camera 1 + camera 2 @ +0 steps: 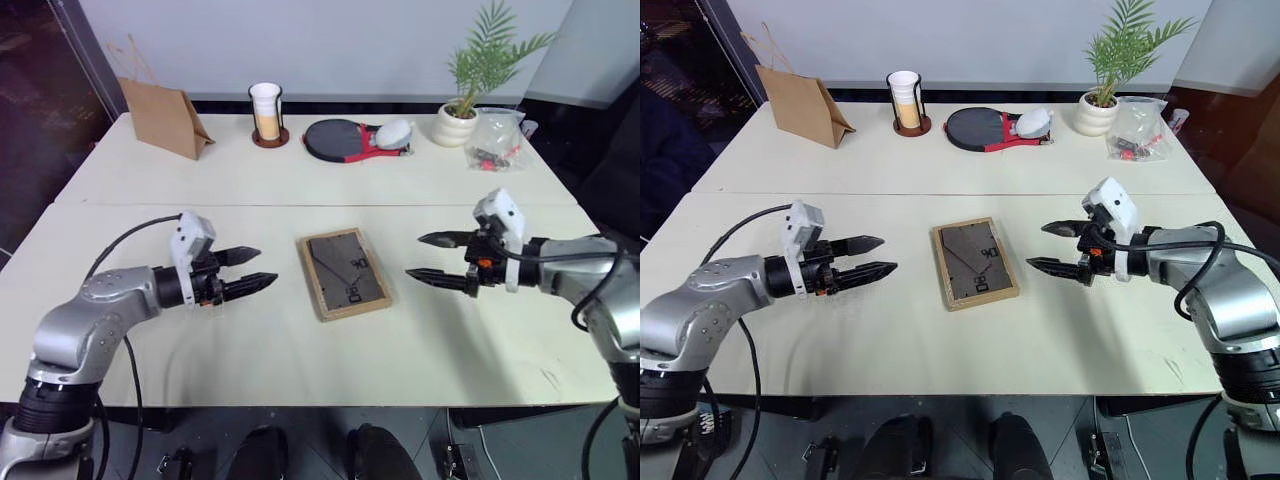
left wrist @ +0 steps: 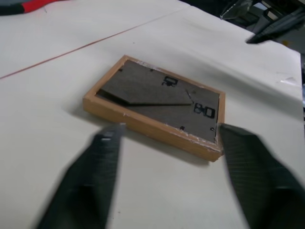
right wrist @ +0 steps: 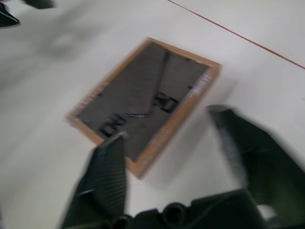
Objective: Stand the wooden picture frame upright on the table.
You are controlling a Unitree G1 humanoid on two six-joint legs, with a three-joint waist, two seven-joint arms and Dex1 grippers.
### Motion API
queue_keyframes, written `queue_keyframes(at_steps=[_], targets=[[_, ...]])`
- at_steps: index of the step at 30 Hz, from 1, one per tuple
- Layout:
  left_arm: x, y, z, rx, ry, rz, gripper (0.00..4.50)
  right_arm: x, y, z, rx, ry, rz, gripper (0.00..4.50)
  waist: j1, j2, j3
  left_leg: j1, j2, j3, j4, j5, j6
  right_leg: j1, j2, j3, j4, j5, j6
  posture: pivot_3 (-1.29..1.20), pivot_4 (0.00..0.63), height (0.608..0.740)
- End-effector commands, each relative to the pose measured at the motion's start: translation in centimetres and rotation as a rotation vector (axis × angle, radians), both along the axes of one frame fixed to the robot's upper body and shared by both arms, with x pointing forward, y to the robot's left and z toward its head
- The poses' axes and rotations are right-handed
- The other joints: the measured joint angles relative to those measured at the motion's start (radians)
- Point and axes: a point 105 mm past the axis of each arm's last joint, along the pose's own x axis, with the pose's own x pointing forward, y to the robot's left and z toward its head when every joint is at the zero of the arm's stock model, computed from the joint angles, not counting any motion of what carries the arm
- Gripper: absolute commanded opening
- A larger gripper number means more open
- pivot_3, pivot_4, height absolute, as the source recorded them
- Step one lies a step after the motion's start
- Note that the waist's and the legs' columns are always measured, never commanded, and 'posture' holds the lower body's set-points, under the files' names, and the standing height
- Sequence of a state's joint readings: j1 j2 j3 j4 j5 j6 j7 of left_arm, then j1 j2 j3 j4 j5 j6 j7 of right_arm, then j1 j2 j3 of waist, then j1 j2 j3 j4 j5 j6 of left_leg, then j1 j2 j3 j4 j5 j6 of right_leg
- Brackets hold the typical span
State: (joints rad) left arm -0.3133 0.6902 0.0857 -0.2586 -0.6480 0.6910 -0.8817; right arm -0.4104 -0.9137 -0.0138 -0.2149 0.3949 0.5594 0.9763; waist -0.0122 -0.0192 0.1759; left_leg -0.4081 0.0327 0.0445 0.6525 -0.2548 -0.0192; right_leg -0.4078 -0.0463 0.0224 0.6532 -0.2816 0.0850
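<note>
The wooden picture frame [image 1: 343, 272] lies flat on the table [image 1: 300, 350], near the middle. Its dark back with the folded stand faces up. My left gripper [image 1: 268, 266] hovers just left of the frame, pointing at it. It is open, with nothing between its fingers [image 2: 95, 181]. My right gripper [image 1: 412, 256] hovers just right of the frame, also open and empty, aimed at the frame's edge [image 3: 143, 102]. Neither gripper touches the frame [image 2: 157, 102].
Along the far side of the table stand a brown paper bag [image 1: 163, 115], a cup in a holder [image 1: 267, 113], a table tennis paddle [image 1: 335, 138], a potted plant [image 1: 470, 100] and a clear plastic bag [image 1: 497, 140]. A seam [image 1: 300, 205] crosses the table behind the frame.
</note>
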Motion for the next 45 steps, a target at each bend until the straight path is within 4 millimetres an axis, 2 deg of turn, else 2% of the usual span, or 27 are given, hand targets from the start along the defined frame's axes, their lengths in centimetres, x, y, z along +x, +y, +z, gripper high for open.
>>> queue_keyframes(at_steps=[1,3,10,14,17,24,30,38,42,45], targets=[[0.3,-0.4,-0.3,0.036,-0.049,0.014,1.01,0.8,0.2,0.2,0.002,-0.055,-0.031,0.98,0.000,0.000,0.000,0.000,0.000,0.000,0.000,0.000,0.000,0.000,0.000,0.000,0.000,0.000,0.000,0.00,0.150,0.740],[0.7,-0.8,-1.3,0.068,-0.050,0.046,0.02,1.3,0.6,-0.7,-0.001,-0.055,-0.047,0.03,-0.001,0.000,0.000,0.000,0.000,0.000,0.000,0.000,0.000,0.000,0.000,0.000,0.000,0.000,0.000,0.00,0.150,0.740],[1.9,-2.9,-4.7,0.120,-0.038,0.097,0.02,3.4,1.4,-5.9,-0.095,-0.042,-0.182,0.03,0.000,0.000,0.000,0.000,0.000,0.000,0.001,0.000,0.000,0.000,0.000,0.000,0.001,0.000,0.000,0.00,0.150,0.740],[2.3,-4.0,-6.0,0.148,-0.043,0.099,0.02,4.3,1.8,-7.6,-0.104,-0.038,-0.236,0.03,0.000,0.000,0.000,0.000,-0.001,0.000,0.001,0.000,0.000,0.000,0.000,0.000,0.001,0.000,0.000,0.00,0.150,0.740],[2.2,-4.6,-6.5,0.138,-0.017,0.092,0.02,3.8,2.8,-8.4,-0.096,-0.010,-0.199,0.03,-0.002,0.000,-0.001,0.000,0.000,0.001,0.001,0.000,0.000,0.000,0.000,0.000,0.001,0.000,0.001,0.00,0.150,0.740],[1.2,-4.4,-7.1,0.134,0.041,0.061,0.02,1.4,6.9,-8.3,-0.043,0.047,-0.040,0.03,-0.006,0.000,-0.001,0.001,0.000,0.000,0.001,0.000,0.000,0.000,0.001,0.000,0.002,0.000,0.001,0.00,0.150,0.740],[0.9,-3.5,-7.0,0.158,0.056,0.050,0.02,0.3,8.2,-8.8,-0.061,0.073,0.008,0.03,-0.004,0.000,-0.001,0.001,0.000,0.000,0.001,0.000,0.000,0.000,0.001,0.000,0.003,0.000,0.001,0.00,0.150,0.740],[0.2,-3.5,-6.9,0.175,0.080,0.006,0.02,0.0,8.0,-9.6,-0.102,0.079,-0.005,0.03,-0.003,0.000,-0.001,0.001,0.000,0.000,0.001,0.000,0.000,0.000,0.001,0.000,0.003,0.000,0.000,0.00,0.150,0.740],[0.7,-2.3,-6.1,0.148,0.092,0.043,0.02,0.3,6.1,-8.8,-0.136,0.050,-0.040,0.03,-0.001,-0.001,-0.001,0.001,0.000,0.000,0.001,0.000,0.000,0.000,0.000,0.000,0.003,0.000,0.001,0.00,0.150,0.740],[0.5,-1.1,-4.8,0.074,0.159,0.043,0.02,0.5,4.3,-7.1,-0.155,0.006,-0.060,0.03,0.001,-0.001,-0.001,0.000,0.000,0.000,0.001,0.000,0.000,0.000,0.000,0.000,0.003,0.000,0.001,0.00,0.150,0.740]])
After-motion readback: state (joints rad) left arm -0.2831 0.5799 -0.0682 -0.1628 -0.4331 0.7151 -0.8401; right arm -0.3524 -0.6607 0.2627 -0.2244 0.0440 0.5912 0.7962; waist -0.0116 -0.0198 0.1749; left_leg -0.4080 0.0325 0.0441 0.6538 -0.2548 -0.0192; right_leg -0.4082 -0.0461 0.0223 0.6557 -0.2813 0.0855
